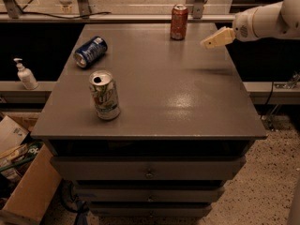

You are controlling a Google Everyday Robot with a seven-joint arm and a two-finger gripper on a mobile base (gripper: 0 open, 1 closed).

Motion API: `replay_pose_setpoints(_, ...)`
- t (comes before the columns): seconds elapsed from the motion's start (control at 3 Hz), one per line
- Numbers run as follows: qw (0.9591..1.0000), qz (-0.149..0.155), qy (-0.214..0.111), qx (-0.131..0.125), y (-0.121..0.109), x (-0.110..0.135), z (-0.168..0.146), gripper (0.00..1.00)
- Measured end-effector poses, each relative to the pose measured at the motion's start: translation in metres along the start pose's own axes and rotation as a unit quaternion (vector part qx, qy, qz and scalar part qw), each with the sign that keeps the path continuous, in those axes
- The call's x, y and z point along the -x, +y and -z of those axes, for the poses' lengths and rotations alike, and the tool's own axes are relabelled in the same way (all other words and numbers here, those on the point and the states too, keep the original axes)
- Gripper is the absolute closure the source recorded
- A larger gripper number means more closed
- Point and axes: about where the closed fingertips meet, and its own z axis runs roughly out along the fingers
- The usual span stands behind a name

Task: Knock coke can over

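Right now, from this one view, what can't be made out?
- The arm: cut off by the right edge of the camera view. The hand hovers right of the coke can, apart from it; its height above the table is unclear.
- Back of the coke can: hidden by the can itself.
- Contents of the drawers: behind shut fronts.
- The cardboard box: cut by the left and bottom edges.

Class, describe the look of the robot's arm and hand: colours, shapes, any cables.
The arm is smooth, rounded and white. The hand, above the far right part of the table, is pale cream and tapers toward its tip. No cables show on either.
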Motion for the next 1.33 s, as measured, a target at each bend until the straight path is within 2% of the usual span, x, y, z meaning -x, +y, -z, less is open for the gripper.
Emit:
replay_pose_setpoints(0.33, 0.9973, -0.050, -0.052, -0.010, -0.021, -0.011, -0.029, 0.00)
replay_pose_setpoints(0.67, 0.9922, -0.084, -0.092, -0.008, -0.035, -0.020, -0.059, 0.00)
replay_pose_setpoints(1.0, 0.9870, -0.101, -0.125, 0.004, -0.039, -0.015, -0.089, 0.00)
replay_pose_setpoints(1.33, 0.9843, -0.103, -0.141, 0.025, -0.030, -0.003, -0.112, 0.00)
